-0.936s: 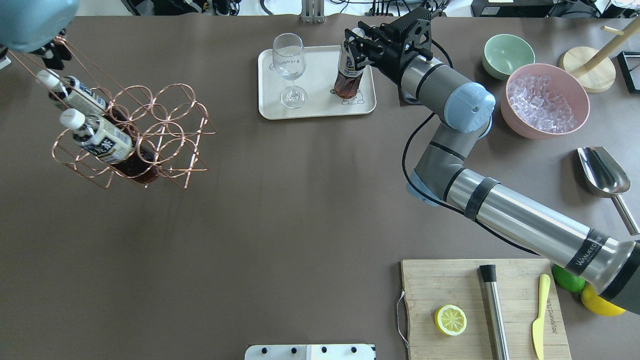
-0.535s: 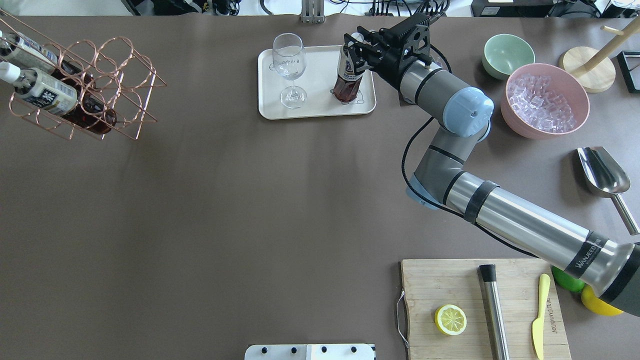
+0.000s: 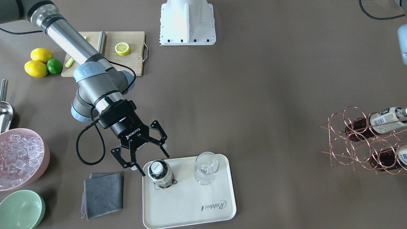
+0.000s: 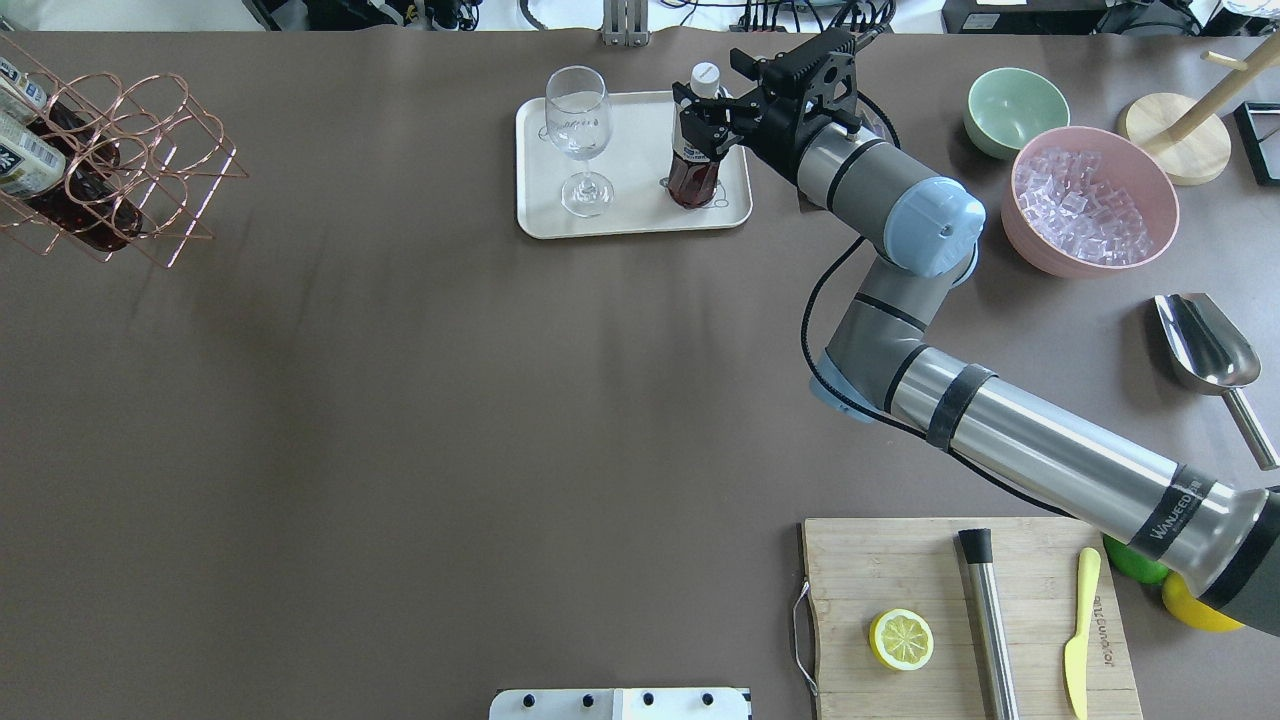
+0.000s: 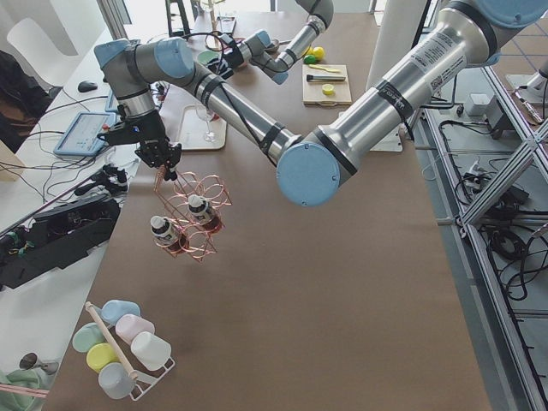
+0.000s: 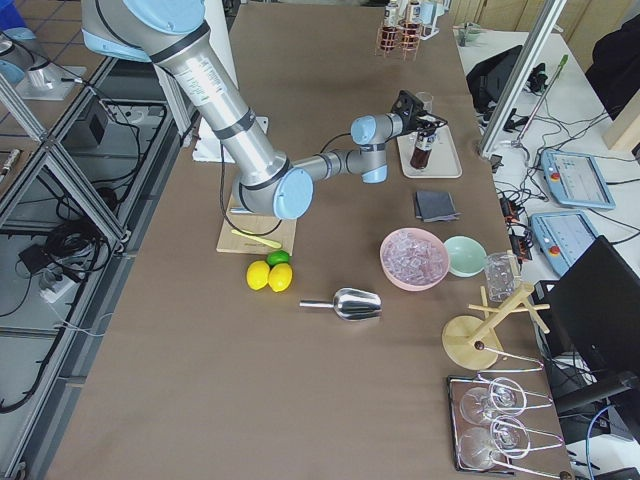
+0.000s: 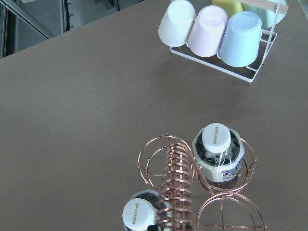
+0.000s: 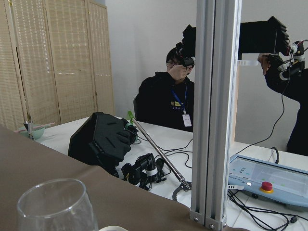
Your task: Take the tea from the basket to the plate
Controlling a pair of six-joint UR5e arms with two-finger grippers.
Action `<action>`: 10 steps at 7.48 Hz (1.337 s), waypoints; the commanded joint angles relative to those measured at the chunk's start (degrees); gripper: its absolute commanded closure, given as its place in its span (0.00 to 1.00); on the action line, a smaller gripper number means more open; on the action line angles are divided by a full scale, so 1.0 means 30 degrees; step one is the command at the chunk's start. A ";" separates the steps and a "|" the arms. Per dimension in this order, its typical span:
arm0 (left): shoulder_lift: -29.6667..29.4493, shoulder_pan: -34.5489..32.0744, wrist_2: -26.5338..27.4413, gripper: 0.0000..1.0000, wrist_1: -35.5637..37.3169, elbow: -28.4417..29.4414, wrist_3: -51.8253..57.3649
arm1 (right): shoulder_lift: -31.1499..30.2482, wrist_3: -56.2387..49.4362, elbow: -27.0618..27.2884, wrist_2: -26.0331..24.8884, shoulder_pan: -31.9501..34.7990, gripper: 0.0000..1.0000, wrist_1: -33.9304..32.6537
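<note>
Brown matte covering is spread over the whole table (image 4: 480,400); aluminium frame posts (image 6: 517,80), cables and side desks are seen around it. Three bottles are counted. One, the tea (image 3: 160,174), stands upright on the plate (image 3: 190,203), beside the single wine glass (image 3: 206,167). Two more bottles (image 3: 383,120) are lodged in the basket (image 3: 362,140), which hangs tilted well apart from the plate, toward the robot's left. The right gripper (image 3: 153,163) is spread wide at the plate's edge, its fingers on either side of the tea's cap and apart from it. The left gripper (image 5: 158,154) is placed at the basket's coiled handle; it is clenched on it. On the plate's other side, one grey cloth (image 3: 103,194) and two bowls (image 3: 20,208) are found.
</note>
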 commanded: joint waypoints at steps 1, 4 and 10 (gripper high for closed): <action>-0.0011 -0.0043 0.1229 1.00 -0.2659 0.2629 0.0042 | -0.0064 0.0025 0.0326 0.0000 -0.0021 0.00 -0.0001; 0.0105 -0.0220 0.2168 1.00 -0.3334 0.3452 -0.0015 | -0.1524 0.0142 0.3040 0.0262 -0.0020 0.00 -0.0699; 0.1101 -0.0915 0.3195 0.01 -0.4331 0.3456 -0.0194 | -0.4981 0.1256 1.2520 0.7692 0.0332 0.00 -1.3525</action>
